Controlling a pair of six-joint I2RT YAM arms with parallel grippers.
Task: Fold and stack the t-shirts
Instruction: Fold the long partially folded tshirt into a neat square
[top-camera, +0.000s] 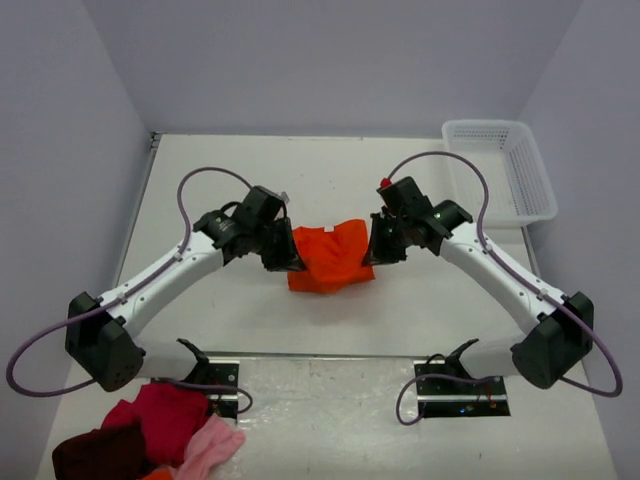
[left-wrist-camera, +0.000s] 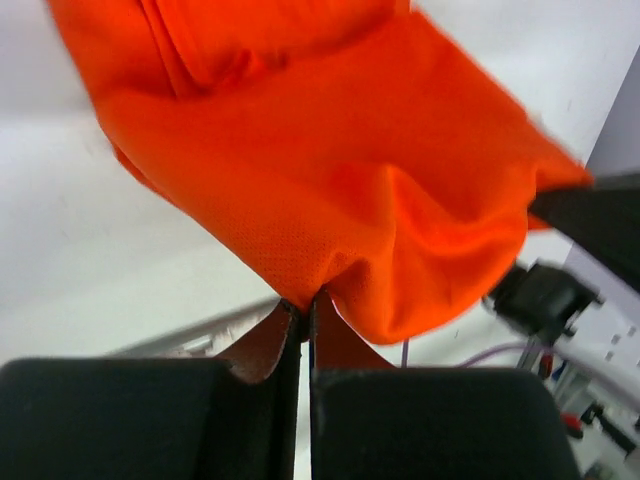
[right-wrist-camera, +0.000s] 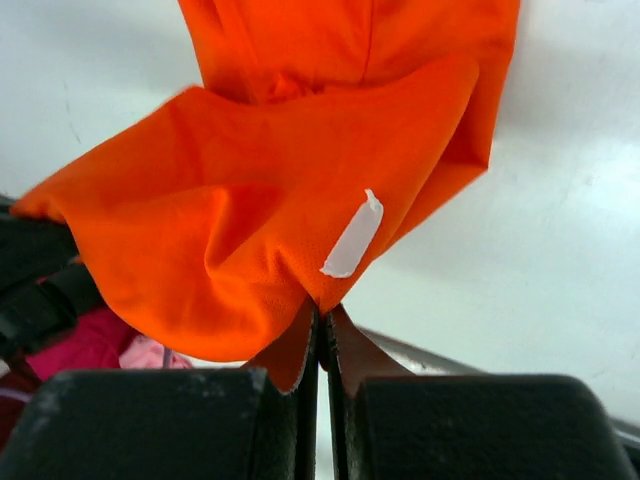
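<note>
Orange t-shirt (top-camera: 330, 258) is hanging bunched over the middle of the desk (top-camera: 250, 330). Left fingers (left-wrist-camera: 150, 420) are pinching its left edge, closed tight on the cloth; right fingers (right-wrist-camera: 150, 430) are clamping its right edge, equally tight, just beside the white label (right-wrist-camera: 352, 238).

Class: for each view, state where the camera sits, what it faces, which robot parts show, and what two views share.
Top external: above and behind the robot, looking down on the table; left arm and right arm show.
Left wrist: on the left arm, facing the orange t-shirt; left tool shut on it.
Right wrist: on the right arm, facing the t-shirt's white label; right tool shut on the cloth.
Shared: both wrist views show the same t-shirt.
</note>
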